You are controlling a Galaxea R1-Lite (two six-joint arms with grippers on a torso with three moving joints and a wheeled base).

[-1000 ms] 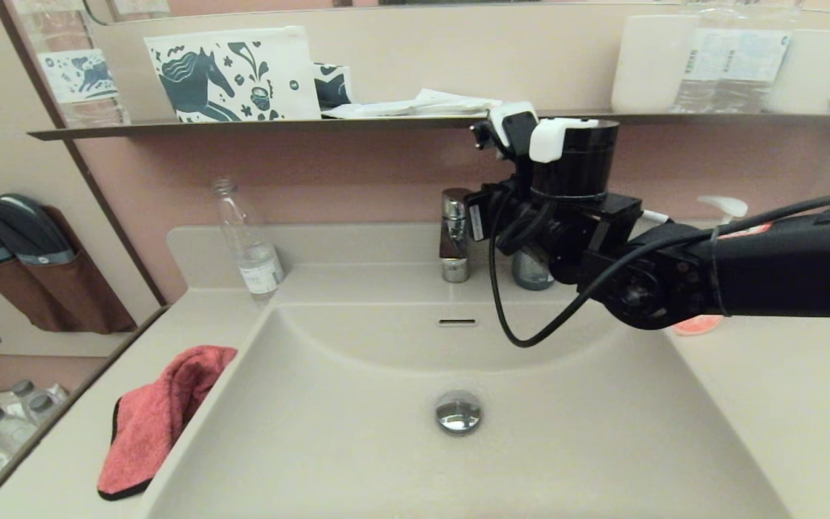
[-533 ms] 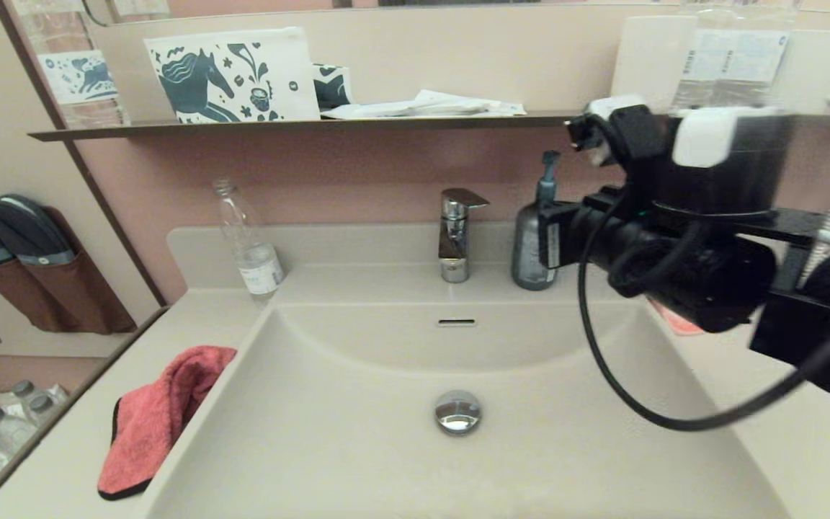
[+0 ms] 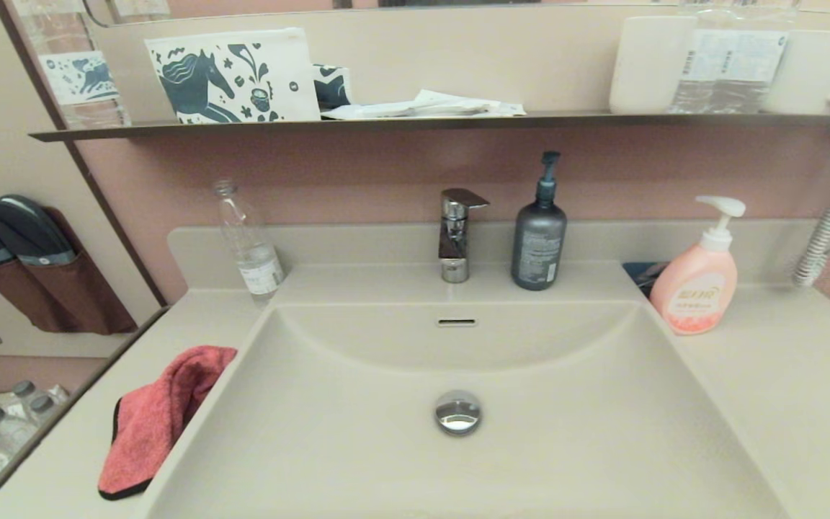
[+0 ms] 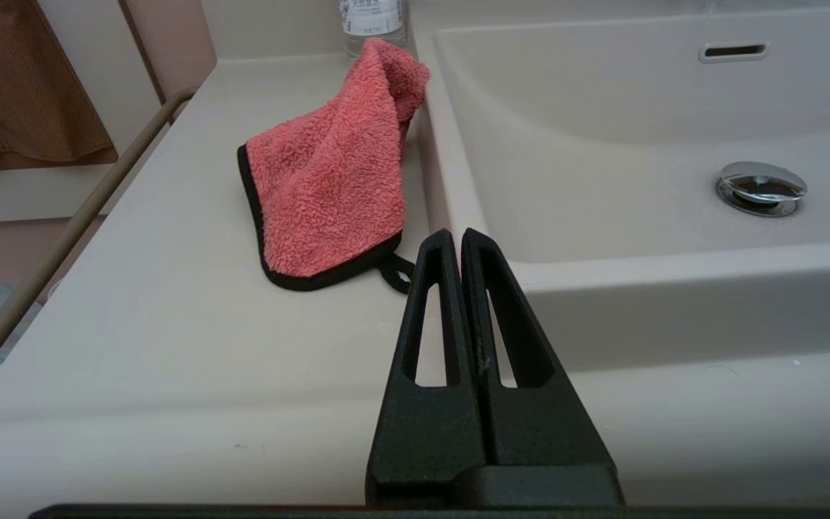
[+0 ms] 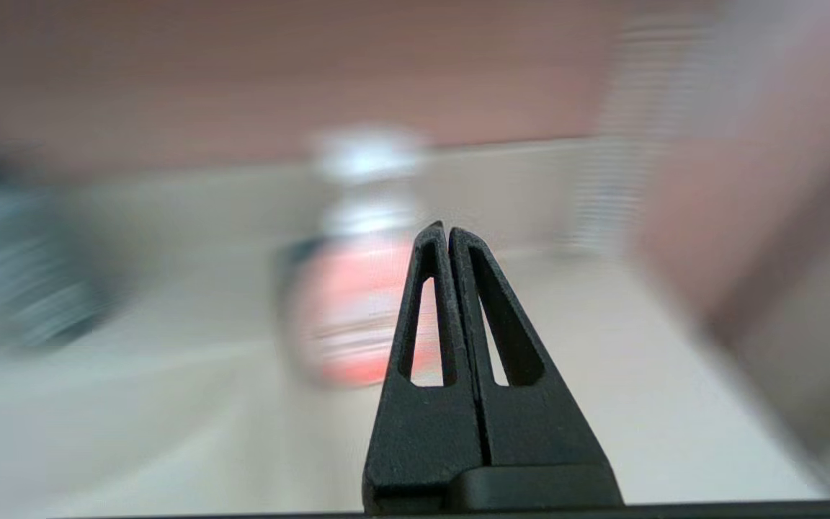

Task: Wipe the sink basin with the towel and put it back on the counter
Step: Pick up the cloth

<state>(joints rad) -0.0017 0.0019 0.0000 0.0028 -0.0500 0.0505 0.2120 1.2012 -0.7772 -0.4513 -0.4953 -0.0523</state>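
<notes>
The coral-red towel (image 3: 155, 418) with black trim lies bunched on the beige counter (image 3: 69, 468) just left of the sink basin (image 3: 357, 440); its far end leans on the basin's rim. The wrist view shows the same towel (image 4: 328, 173) a short way beyond my left gripper (image 4: 456, 234), which is shut with nothing in it near the counter's front edge. The basin (image 4: 602, 144) holds only its chrome drain plug (image 3: 458, 412). My right gripper (image 5: 443, 229) is shut and empty, off to the right over the counter, facing the pink soap bottle (image 5: 357, 310). Only the right gripper shows in the head view, at its right edge.
A clear water bottle (image 3: 249, 245), the chrome tap (image 3: 456, 234), a dark grey pump bottle (image 3: 539, 234) and the pink soap bottle (image 3: 696, 285) stand along the back of the counter. A dark wall shelf (image 3: 386, 124) with a pouch and mugs runs above.
My right arm has swung out of the space above the basin, off to the right and almost out of the head view. The towel has not moved.
</notes>
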